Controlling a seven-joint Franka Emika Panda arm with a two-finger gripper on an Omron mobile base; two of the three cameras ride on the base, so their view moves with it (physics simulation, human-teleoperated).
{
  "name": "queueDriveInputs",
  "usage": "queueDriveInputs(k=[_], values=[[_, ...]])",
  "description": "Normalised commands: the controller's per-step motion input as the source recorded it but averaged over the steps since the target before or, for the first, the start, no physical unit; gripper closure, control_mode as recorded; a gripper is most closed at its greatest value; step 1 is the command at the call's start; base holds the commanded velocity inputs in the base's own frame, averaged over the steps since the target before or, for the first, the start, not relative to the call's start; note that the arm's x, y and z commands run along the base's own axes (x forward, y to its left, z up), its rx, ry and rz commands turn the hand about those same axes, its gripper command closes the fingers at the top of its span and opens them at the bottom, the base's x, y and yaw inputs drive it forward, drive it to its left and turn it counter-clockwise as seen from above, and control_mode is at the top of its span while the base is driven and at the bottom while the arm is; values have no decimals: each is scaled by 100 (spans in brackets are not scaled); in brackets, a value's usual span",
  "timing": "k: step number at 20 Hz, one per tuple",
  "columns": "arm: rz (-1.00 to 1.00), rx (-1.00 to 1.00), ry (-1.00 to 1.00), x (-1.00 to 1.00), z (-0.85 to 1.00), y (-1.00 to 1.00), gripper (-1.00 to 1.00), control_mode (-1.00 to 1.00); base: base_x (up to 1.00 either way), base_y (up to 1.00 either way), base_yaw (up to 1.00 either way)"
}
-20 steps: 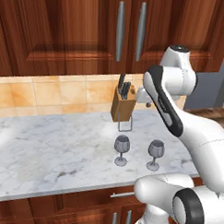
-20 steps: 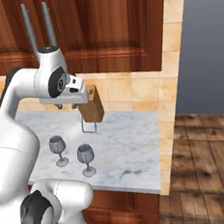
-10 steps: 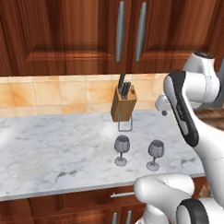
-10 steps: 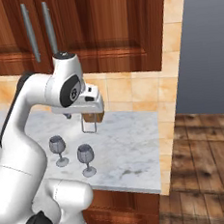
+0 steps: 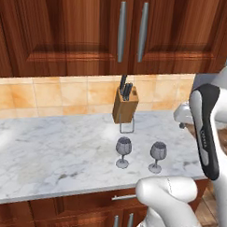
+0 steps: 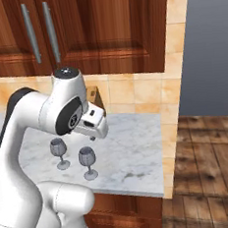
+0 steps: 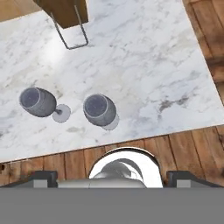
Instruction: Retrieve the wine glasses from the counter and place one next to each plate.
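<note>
Two smoky grey wine glasses [image 5: 123,152] [image 5: 157,157] stand upright side by side near the front edge of the marbled counter [image 5: 48,150]. In the right base view the glasses [image 6: 59,153] [image 6: 88,162] sit just below and left of my hand [image 6: 93,123]. My gripper [image 7: 112,177] hangs high over the counter's front edge and looks down into both bowls [image 7: 38,102] [image 7: 99,109]. Its fingertips [image 7: 43,177] stand far apart, open, with nothing between them. The plates are out of view.
A wooden knife block [image 5: 125,105] with a wire stand sits at the back of the counter by the tan tiles. Dark wood upper cabinets [image 5: 133,32] hang overhead. The counter ends on the right, where wood floor [image 6: 210,166] and a grey wall begin.
The arm has swung to the right, carrying the hand away from the knife block toward the counter's right end. Both glasses stay where they were.
</note>
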Motion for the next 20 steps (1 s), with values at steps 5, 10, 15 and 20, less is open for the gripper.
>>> queueDriveInputs(k=[5,10,15,20], values=[[-34,23,-7,-1,0,0,-100,-100,0,0,0],[-33,41,0,0,0,-1,-100,-100,0,0,0],[-25,50,20,1,0,-4,-100,-100,0,0,0],[-24,44,30,8,-7,-5,-100,-100,0,0,0]])
